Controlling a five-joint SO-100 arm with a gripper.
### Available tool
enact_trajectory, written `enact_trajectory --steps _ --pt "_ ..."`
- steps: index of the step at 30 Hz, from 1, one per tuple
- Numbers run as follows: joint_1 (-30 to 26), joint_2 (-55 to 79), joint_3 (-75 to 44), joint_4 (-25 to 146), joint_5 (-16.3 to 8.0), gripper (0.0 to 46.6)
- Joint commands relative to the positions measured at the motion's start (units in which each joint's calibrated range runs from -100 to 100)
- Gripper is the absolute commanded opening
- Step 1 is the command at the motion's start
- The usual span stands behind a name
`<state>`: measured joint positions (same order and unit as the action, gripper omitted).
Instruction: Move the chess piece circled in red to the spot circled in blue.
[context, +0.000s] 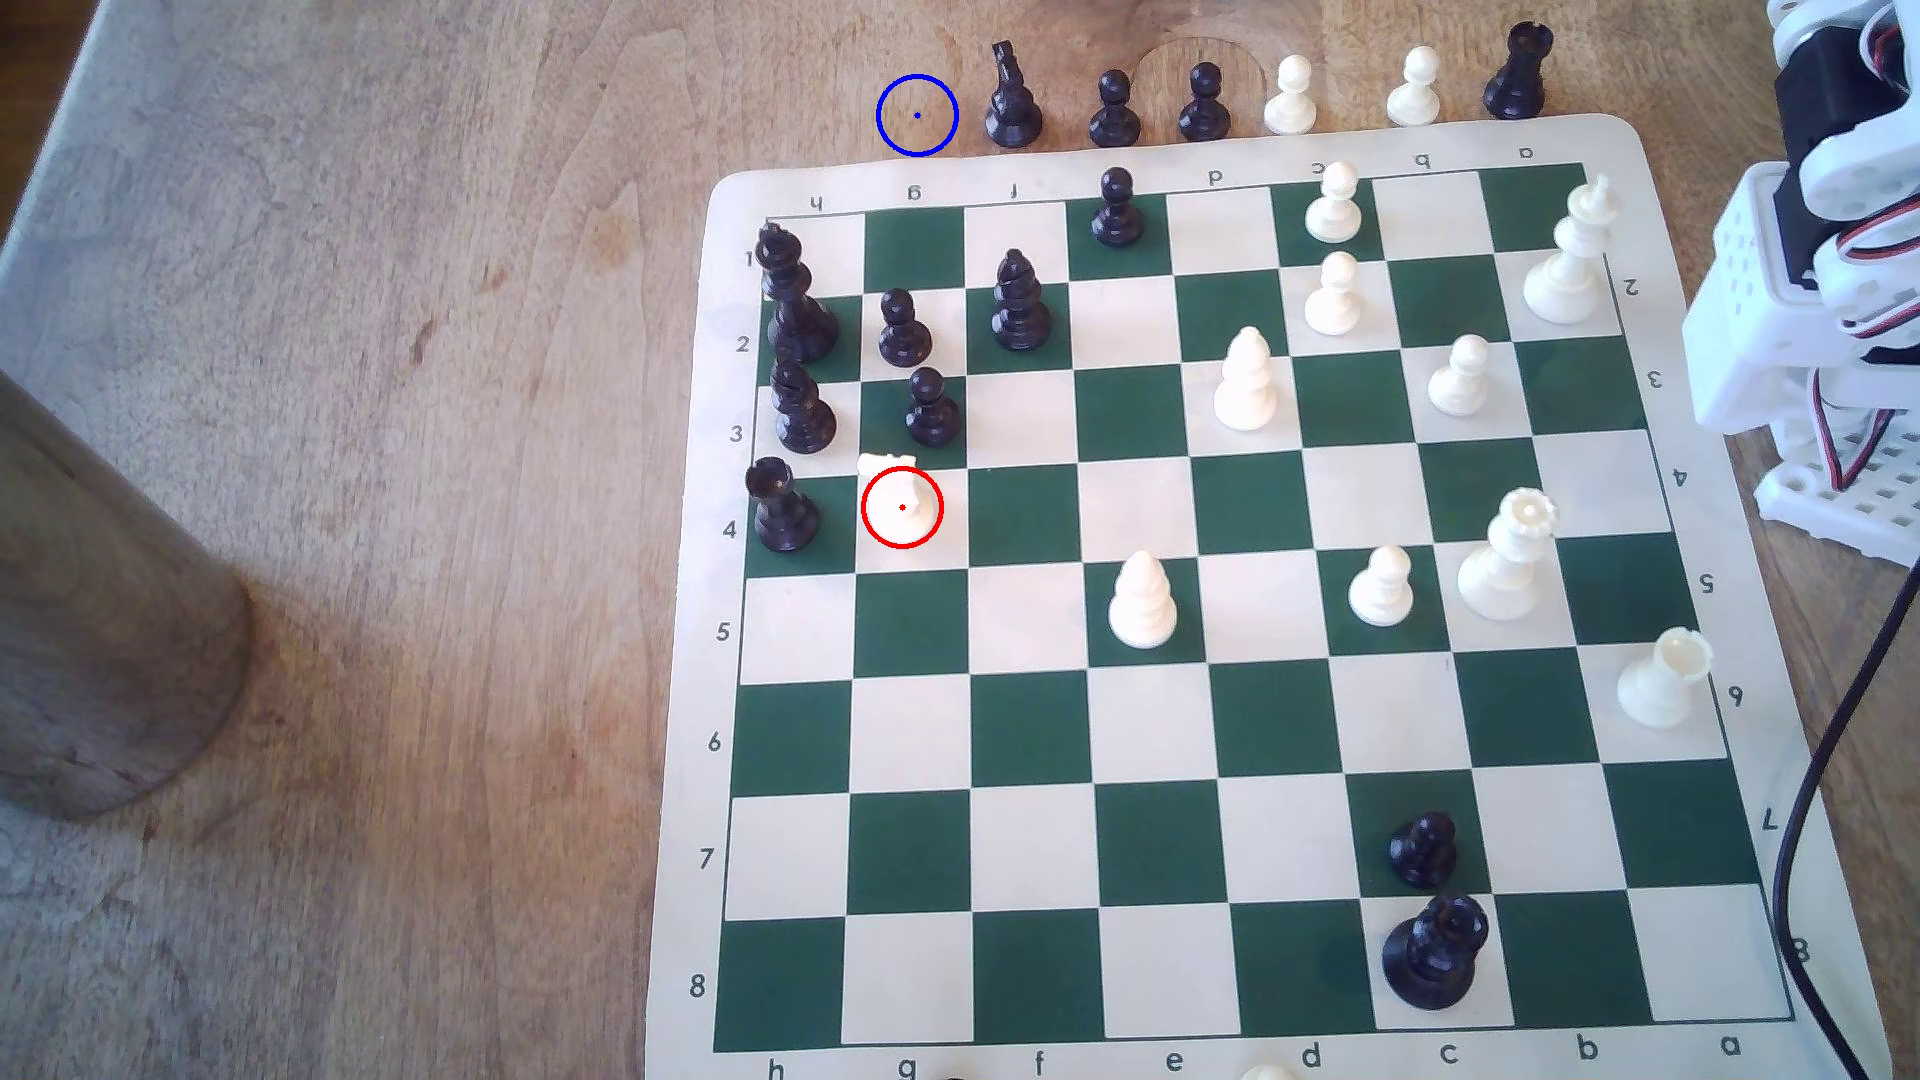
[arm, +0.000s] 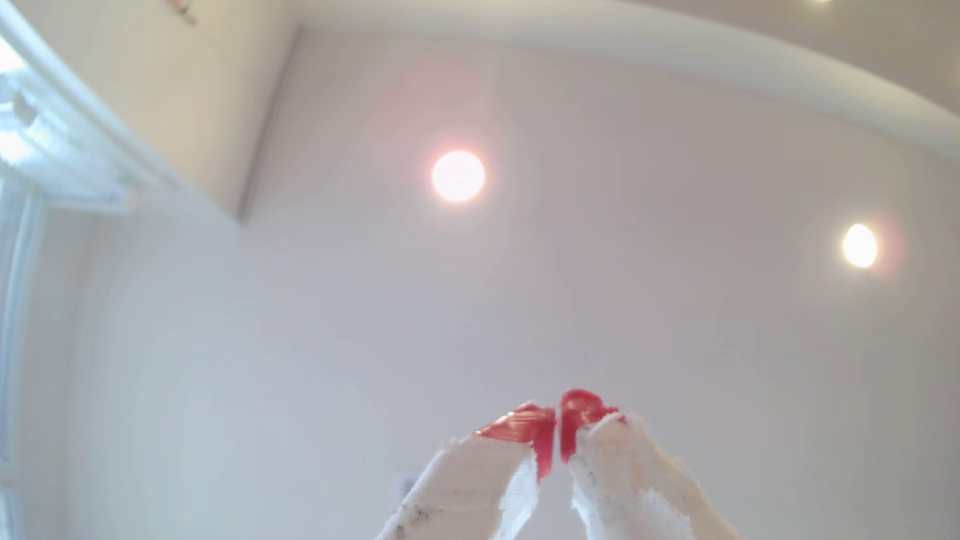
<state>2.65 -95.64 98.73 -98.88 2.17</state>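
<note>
Overhead, hand (arm: 558, 431) empty, red-tipped fingers (arm: 519, 431) pressed together, pointing at the ceiling (arm: 623, 285).

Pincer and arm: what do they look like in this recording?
The pincer has two white, rough-textured fingers with glossy red tips and some dark specks. The arm is white plastic with perforated panels, black motor blocks, and red, black and white wires.
</note>
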Motion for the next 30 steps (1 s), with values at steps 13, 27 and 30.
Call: enact_trajectory --steps 13,27,30 --pt "-2.15 -0.2 -15.33 47.12 0.2 0.2" --pt "3.09 2.43 -32.1 108.79 -0.24 0.2" --pt "2.94 3.79 -33.55 116.74 -0.24 0.2"
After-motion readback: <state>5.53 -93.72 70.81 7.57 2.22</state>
